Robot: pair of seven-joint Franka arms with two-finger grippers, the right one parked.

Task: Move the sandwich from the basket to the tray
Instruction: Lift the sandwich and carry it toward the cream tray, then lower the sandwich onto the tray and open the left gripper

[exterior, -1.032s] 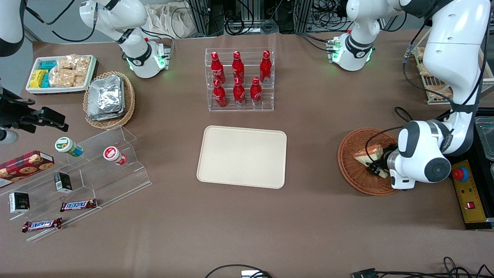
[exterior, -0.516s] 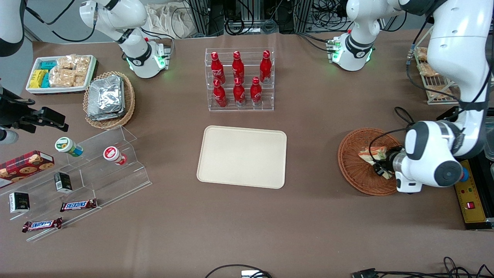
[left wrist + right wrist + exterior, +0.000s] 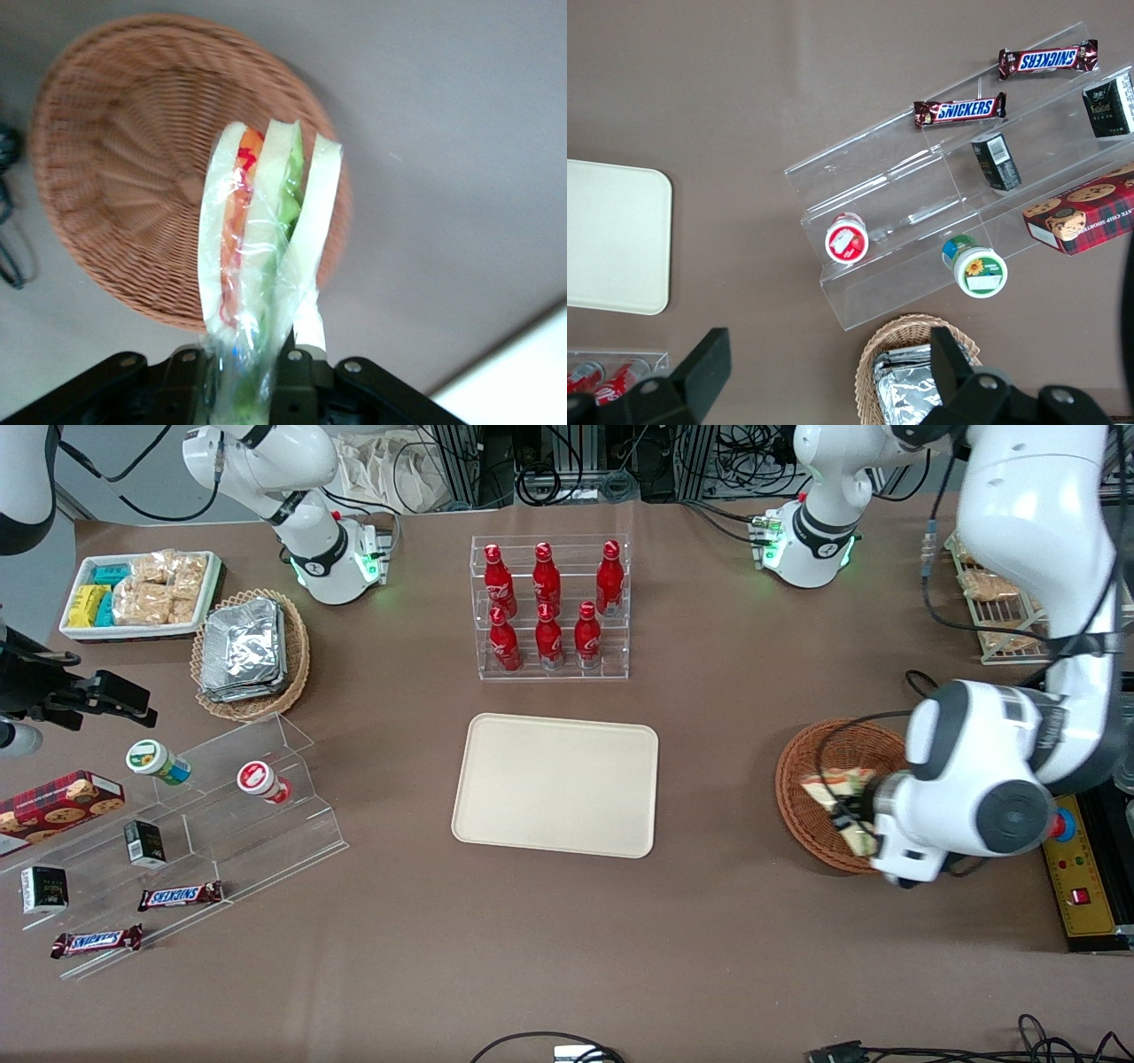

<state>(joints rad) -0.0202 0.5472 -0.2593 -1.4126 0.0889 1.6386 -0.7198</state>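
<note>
Holding the sandwich (image 3: 266, 257) clamped by its lower end, the gripper (image 3: 257, 376) hangs above the basket (image 3: 802, 815), at the working arm's end of the tabletop (image 3: 567, 939). Fingers closed on the wrapped wedge; in the wrist view it sticks straight out from them, long axis in line with the fingers, bread slices edge-on, orange, red and green filling between. The basket's weave shows well under it, so my read is the wedge is lifted clear of the basket, not resting in it. The tray (image 3: 555, 784) is bare and lies sideways from the load, toward the parked arm's end, about the same nearness to the front camera, with open tabletop between it and the basket. So the next move looks like a plain lateral carry toward the tray, then a descent. Risk: the grip is on one end only, so the wedge may pivot in the wrap.
</note>
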